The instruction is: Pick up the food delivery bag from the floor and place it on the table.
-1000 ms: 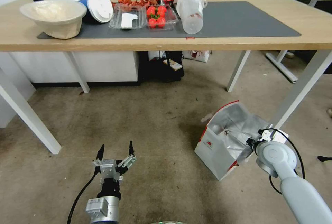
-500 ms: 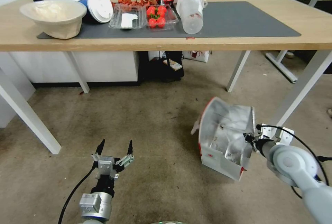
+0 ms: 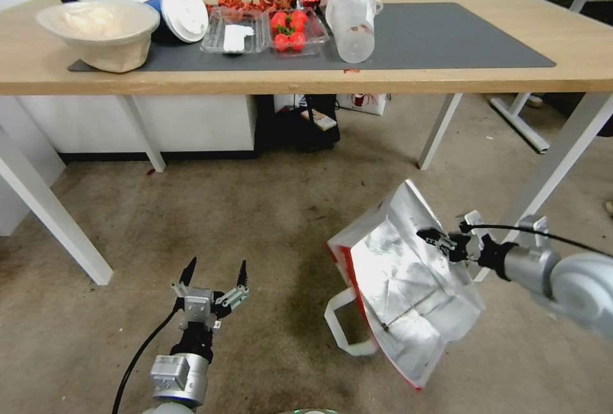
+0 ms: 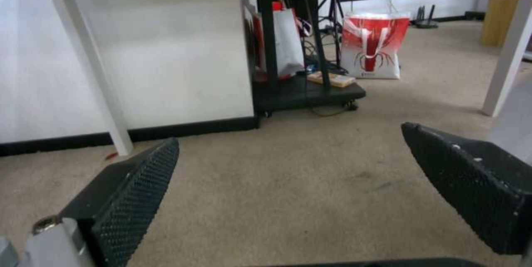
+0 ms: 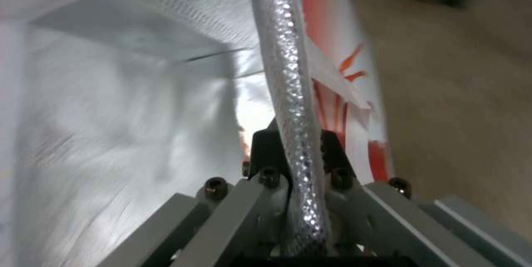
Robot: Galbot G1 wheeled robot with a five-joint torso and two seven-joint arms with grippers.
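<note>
Your right tool [image 3: 429, 236] had the bag [image 3: 399, 286] pinched by its wall, and the right wrist view showed it plainly: the foil-lined edge [image 5: 288, 92] ran straight down between the two clamped fingers [image 5: 265, 152]. The bag hung tipped over above the floor [image 3: 268, 222], its open mouth and silver lining turned up toward your head camera, the red rim [image 3: 348, 273] on the side nearest your left arm and a white carry handle [image 3: 341, 331] dangling below it. It sat in front of the surface [image 3: 319, 78], beside a white leg [image 3: 552, 168], lower than the wooden top.

Your left tool [image 3: 214, 273] hung low over the floor, well apart from the bag, spread wide and holding nothing; the left wrist view showed its two black textured fingers [image 4: 139, 184] far apart with bare floor between them.

Up on the surface, the grey mat [image 3: 440, 34] carried a paper bowl [image 3: 99, 27], a clear tray of tomatoes [image 3: 290, 30] and a plastic jug [image 3: 352, 21] toward your left, while the mat's right half lay bare.
</note>
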